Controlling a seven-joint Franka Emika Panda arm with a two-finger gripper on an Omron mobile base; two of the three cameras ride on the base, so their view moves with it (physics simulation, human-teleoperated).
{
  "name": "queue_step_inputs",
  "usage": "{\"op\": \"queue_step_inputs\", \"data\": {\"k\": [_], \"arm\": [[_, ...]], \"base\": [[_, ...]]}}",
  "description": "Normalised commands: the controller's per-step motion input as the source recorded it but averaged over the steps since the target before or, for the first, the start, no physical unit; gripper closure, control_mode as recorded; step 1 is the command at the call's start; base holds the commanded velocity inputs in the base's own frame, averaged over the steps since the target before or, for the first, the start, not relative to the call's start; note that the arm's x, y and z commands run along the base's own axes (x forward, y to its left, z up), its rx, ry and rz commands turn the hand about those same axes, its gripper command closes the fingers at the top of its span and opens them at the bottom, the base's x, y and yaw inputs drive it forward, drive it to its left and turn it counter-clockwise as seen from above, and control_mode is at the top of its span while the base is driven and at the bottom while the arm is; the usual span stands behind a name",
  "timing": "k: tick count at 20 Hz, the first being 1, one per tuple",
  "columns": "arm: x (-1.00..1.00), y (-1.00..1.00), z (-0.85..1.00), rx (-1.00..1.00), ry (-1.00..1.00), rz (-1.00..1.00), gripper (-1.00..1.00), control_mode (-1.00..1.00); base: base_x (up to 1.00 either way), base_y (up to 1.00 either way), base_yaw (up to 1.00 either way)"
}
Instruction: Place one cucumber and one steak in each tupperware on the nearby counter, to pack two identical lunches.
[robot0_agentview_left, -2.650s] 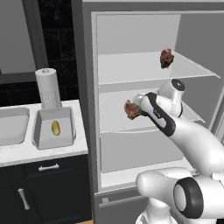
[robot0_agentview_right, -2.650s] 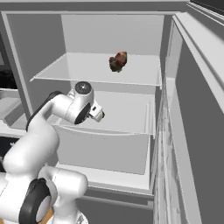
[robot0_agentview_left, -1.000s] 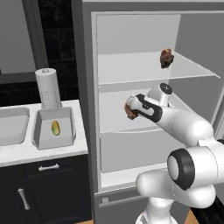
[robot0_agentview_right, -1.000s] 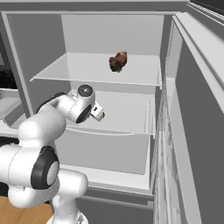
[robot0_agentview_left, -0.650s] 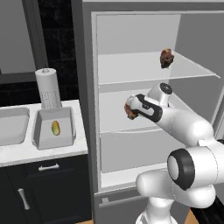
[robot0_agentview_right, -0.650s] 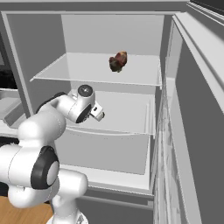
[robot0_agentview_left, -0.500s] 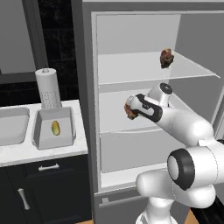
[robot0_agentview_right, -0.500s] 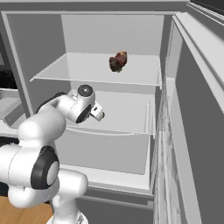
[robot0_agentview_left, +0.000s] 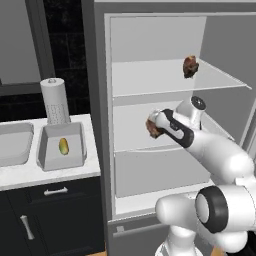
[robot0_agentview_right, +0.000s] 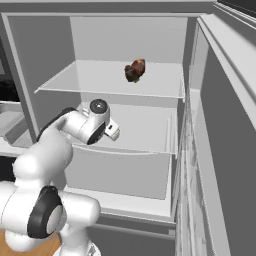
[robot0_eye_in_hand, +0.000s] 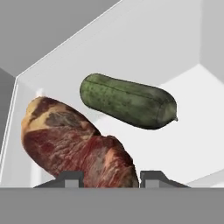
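The gripper (robot0_eye_in_hand: 111, 178) straddles the steak (robot0_eye_in_hand: 78, 146); both fingers (robot0_eye_in_hand: 70, 178) flank it, apparently gripping for lift-out. The dark cucumber (robot0_eye_in_hand: 129, 101) lies beyond the fingertips.

The refrigerator (robot0_agentview_left: 150, 30) stands open, with grey walls and a pale interior. Inside it, an upper glass shelf (robot0_agentview_left: 150, 82) sits above a lower shelf (robot0_agentview_left: 130, 142), and a drawer front (robot0_agentview_left: 160, 172) lies below that. Its open door (robot0_agentview_right: 225, 125) hangs at the right. Left of the refrigerator runs a white counter (robot0_agentview_left: 50, 175). A paper towel roll (robot0_agentview_left: 54, 100) stands upright at the counter's back. Below the counter are dark cabinets with a silver handle (robot0_agentview_left: 55, 190).
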Motion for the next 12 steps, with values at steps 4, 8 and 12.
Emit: {"op": "queue_step_inputs", "data": {"k": [4,8,12], "arm": [[-1.00,-0.37,0.25,0.00,-0.15,0.00,1.00,-1.00],[-1.00,-0.26,0.93,-0.06,0.03,0.07,1.00,-1.00],[-1.00,-0.03,0.99,-0.16,0.19,0.20,1.00,-1.00]], "base": [[0.00,0.00,0.00],[0.00,0.00,0.00],[0.00,0.00,0.00]]}}
